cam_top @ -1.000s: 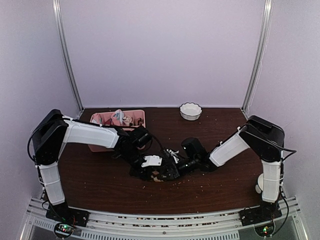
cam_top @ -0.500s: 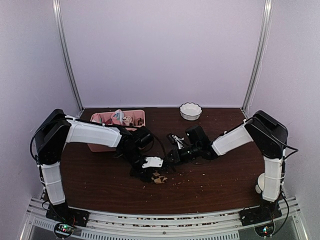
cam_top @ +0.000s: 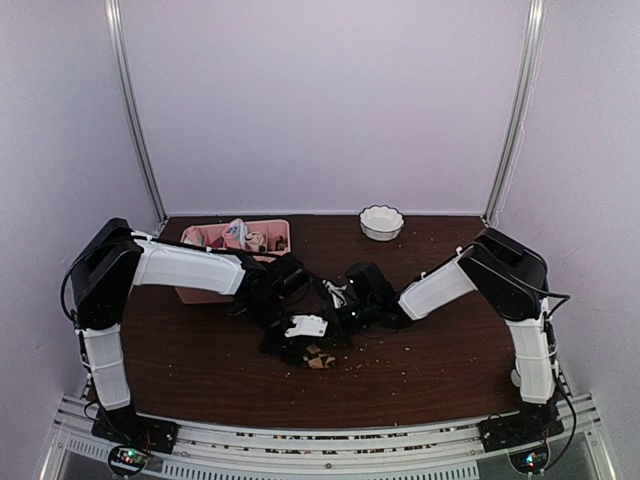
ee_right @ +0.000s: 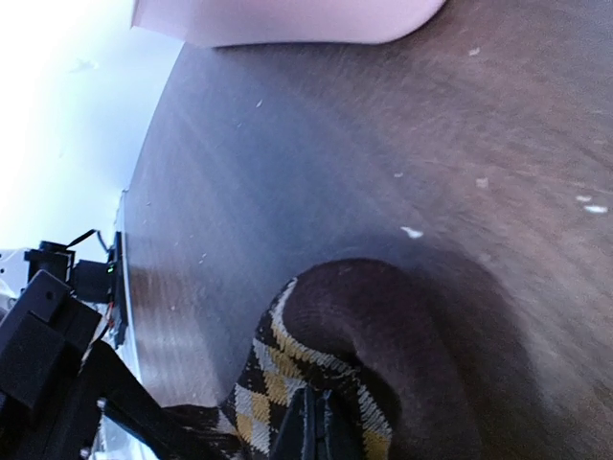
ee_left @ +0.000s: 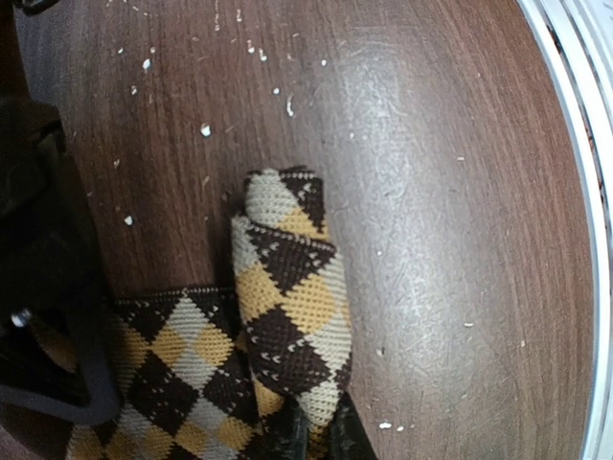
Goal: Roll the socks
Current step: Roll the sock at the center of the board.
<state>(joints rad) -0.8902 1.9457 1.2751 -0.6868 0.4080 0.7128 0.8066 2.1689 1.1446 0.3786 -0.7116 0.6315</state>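
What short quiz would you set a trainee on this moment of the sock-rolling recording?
1. True or false: the white scalloped bowl stands near the far edge of the dark wooden table.
2. Which pattern does the dark brown fabric sock carry? A stripes; B tan diamonds; C dots.
3. Fill in: the pink divided tray sits toward the table's far ___ side.
Key: 1 true; 2 B; 3 left.
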